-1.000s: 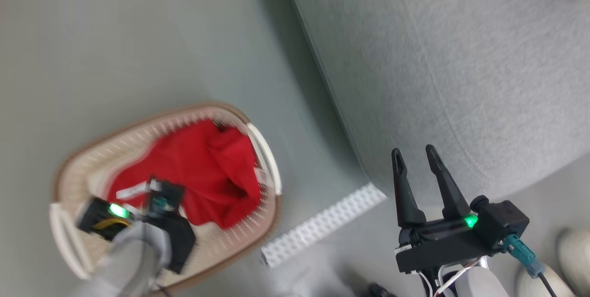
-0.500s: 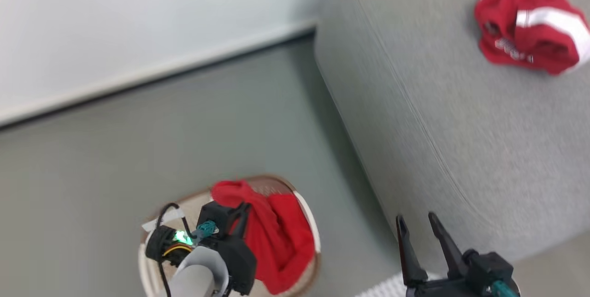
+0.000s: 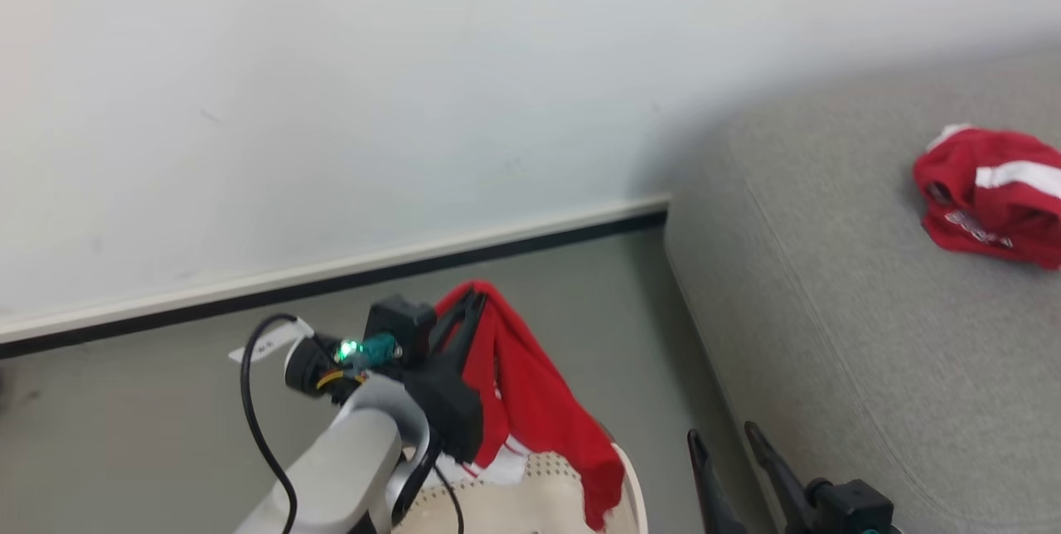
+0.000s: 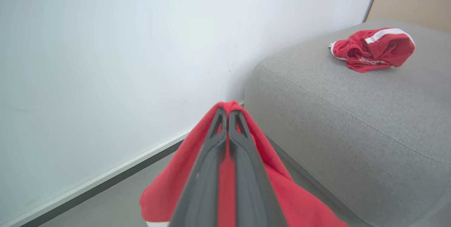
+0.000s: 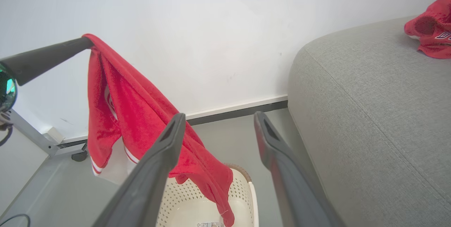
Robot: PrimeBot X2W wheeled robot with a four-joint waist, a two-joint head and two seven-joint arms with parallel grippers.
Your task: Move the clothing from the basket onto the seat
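In the lower middle of the head view, the left fingers [image 3: 462, 328] are pinched tight on a red garment [image 3: 539, 410]. It hangs from their tips down over the cream basket [image 3: 530, 494] at the bottom edge. The right fingers [image 3: 704, 476], at lower right, stand spread wide with nothing between them. A second red garment [image 3: 986, 194] lies at the right edge on the grey seat [image 3: 870, 351].

My left gripper [image 3: 472, 299] sits above basket [image 3: 539, 492]. I see garment [image 3: 535, 401] pinched in its jaws, hanging down, lower end at basket rim. Basket on floor [image 3: 149, 401], left of seat [image 3: 829, 327]. On seat top, far side: second garment [image 3: 986, 198], well apart from held one. Wall [image 3: 414, 103] behind everything. My right gripper [image 3: 723, 433] low, between basket and seat, jaws apart.
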